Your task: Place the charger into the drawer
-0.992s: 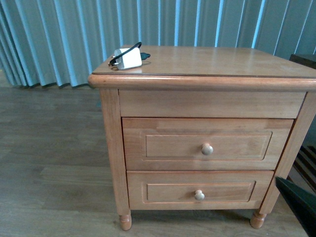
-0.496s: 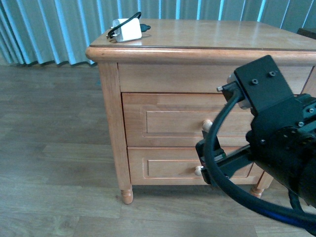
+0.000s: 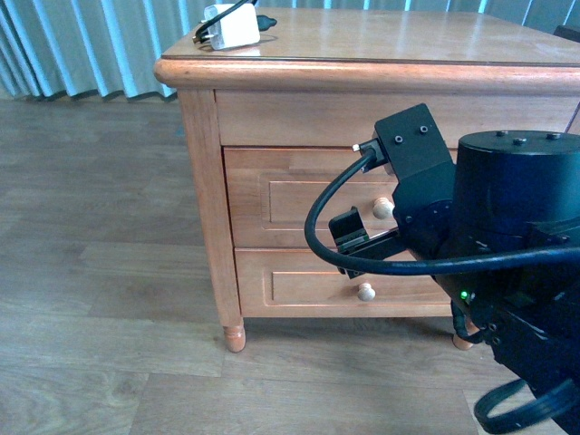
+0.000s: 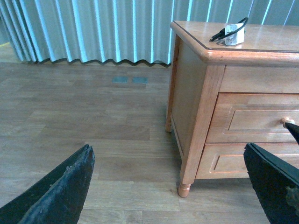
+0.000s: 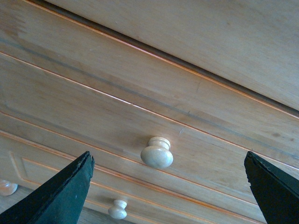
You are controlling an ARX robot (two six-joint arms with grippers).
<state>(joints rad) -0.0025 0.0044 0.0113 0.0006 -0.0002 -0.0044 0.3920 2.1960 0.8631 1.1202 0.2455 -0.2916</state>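
Observation:
The white charger (image 3: 231, 25) with its black cable lies on the nightstand top at the front left corner, also in the left wrist view (image 4: 232, 35). The upper drawer (image 3: 299, 213) is closed, with its pale round knob (image 3: 383, 208) showing. My right gripper (image 3: 349, 236) hovers open just in front of that drawer. In the right wrist view, the knob (image 5: 157, 152) sits between the spread fingers of the gripper (image 5: 168, 158), not touched. My left gripper (image 4: 168, 154) hangs open over the floor, off the nightstand's left side, holding nothing.
The lower drawer (image 3: 308, 288) with its own knob (image 3: 366, 292) is closed beneath. The nightstand (image 3: 204, 181) stands on a wood-plank floor (image 3: 100, 272), with blue-grey curtains (image 4: 93, 28) behind it. The right arm's black body (image 3: 507, 254) covers the cabinet's right half.
My right arm has come into the front view and advanced toward the upper drawer's knob. The nightstand now looks closer and higher in the frame. The charger has not moved on the top.

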